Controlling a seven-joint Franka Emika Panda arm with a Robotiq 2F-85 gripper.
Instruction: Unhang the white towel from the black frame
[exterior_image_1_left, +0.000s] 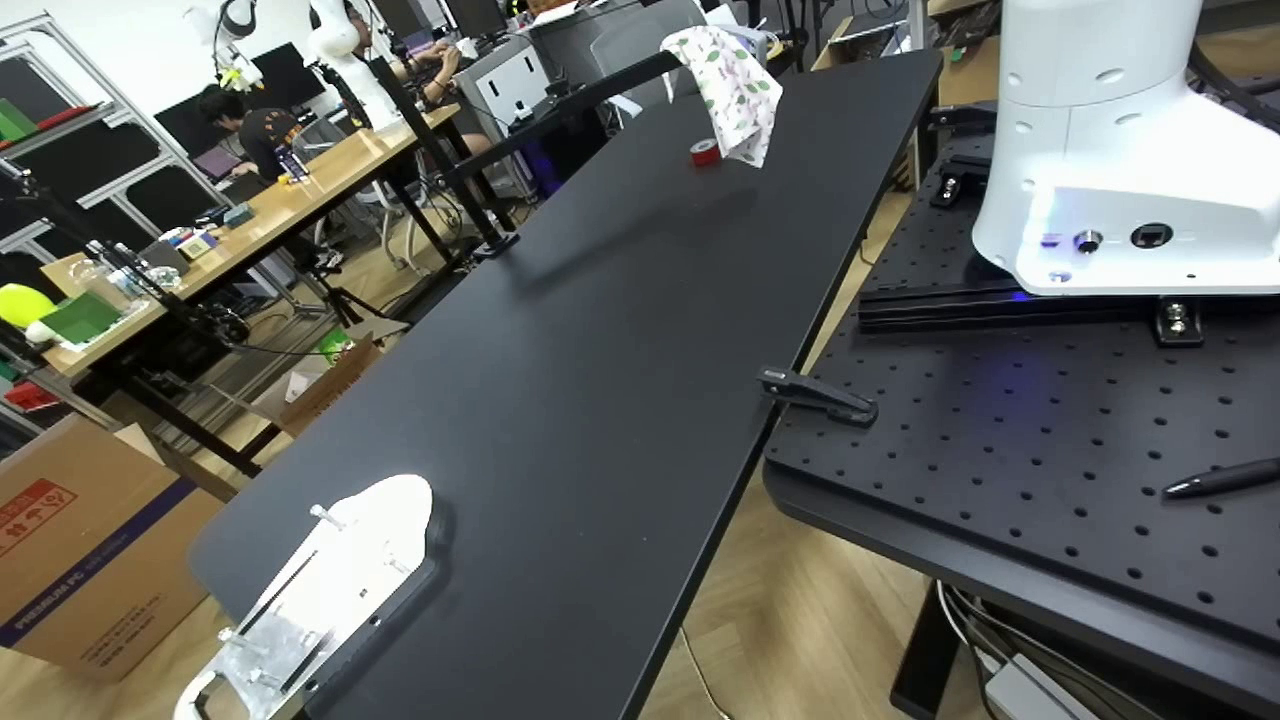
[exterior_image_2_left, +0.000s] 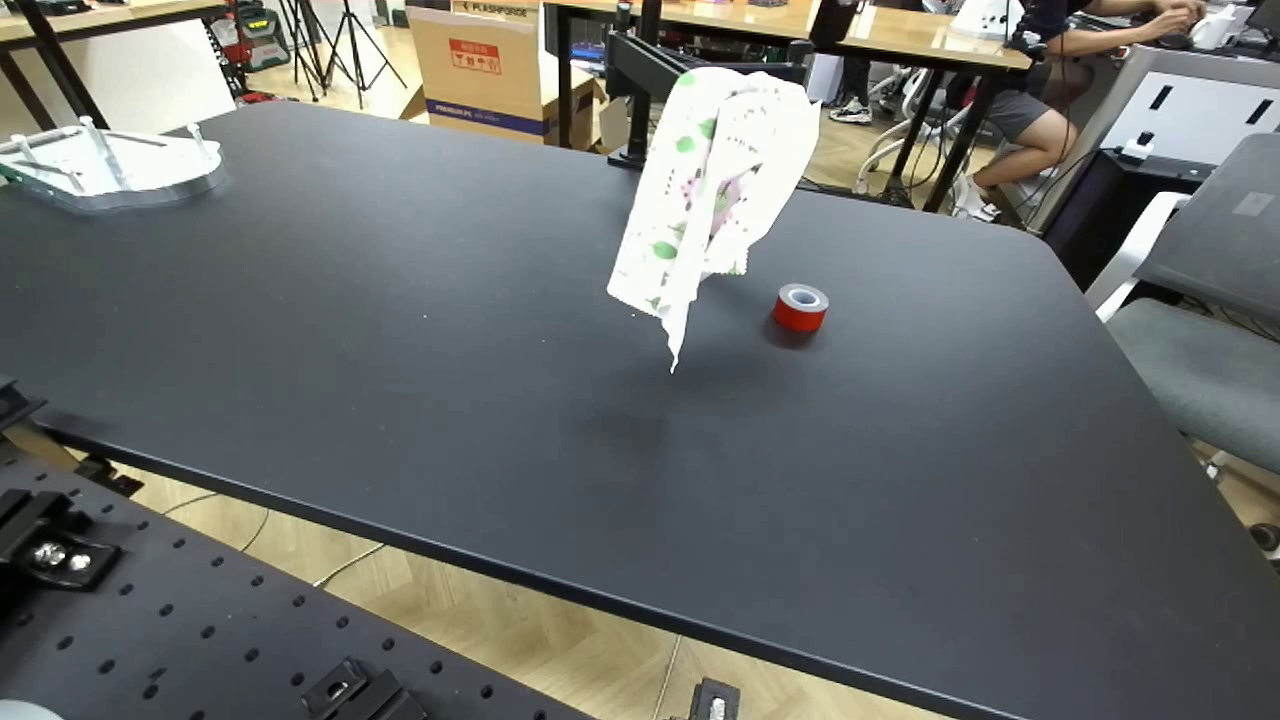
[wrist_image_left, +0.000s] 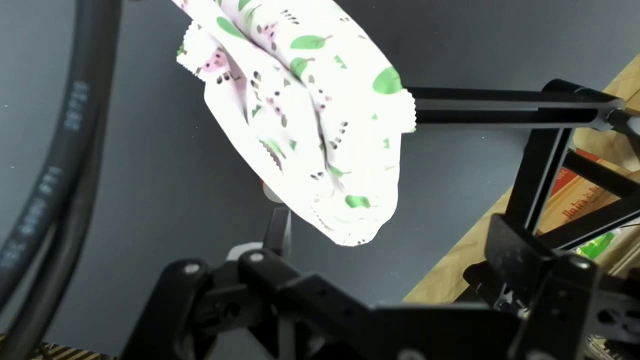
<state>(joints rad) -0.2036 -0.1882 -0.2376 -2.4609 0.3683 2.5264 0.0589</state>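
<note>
The white towel with green leaves and pink prints hangs over the free end of the black frame's arm in both exterior views, towel (exterior_image_1_left: 728, 95) (exterior_image_2_left: 665, 200), frame (exterior_image_1_left: 625, 80) (exterior_image_2_left: 650, 65). Its lower corners hang above the black table. In the wrist view the towel (wrist_image_left: 305, 100) fills the upper middle, and the black frame (wrist_image_left: 480, 117) runs from behind it to the right. My gripper (wrist_image_left: 394, 239) is wide open at the bottom of the wrist view, nothing between its fingers. The towel's near end lies just ahead of the fingers. The gripper is outside both exterior views.
A red tape roll (exterior_image_1_left: 705, 153) (exterior_image_2_left: 800, 310) lies on the table beside the hanging towel, mostly hidden in the wrist view (wrist_image_left: 271, 192). A white board with pegs (exterior_image_1_left: 370, 550) (exterior_image_2_left: 110, 165) lies at the table's far end. A black clamp (exterior_image_1_left: 820, 395) sits on the table edge.
</note>
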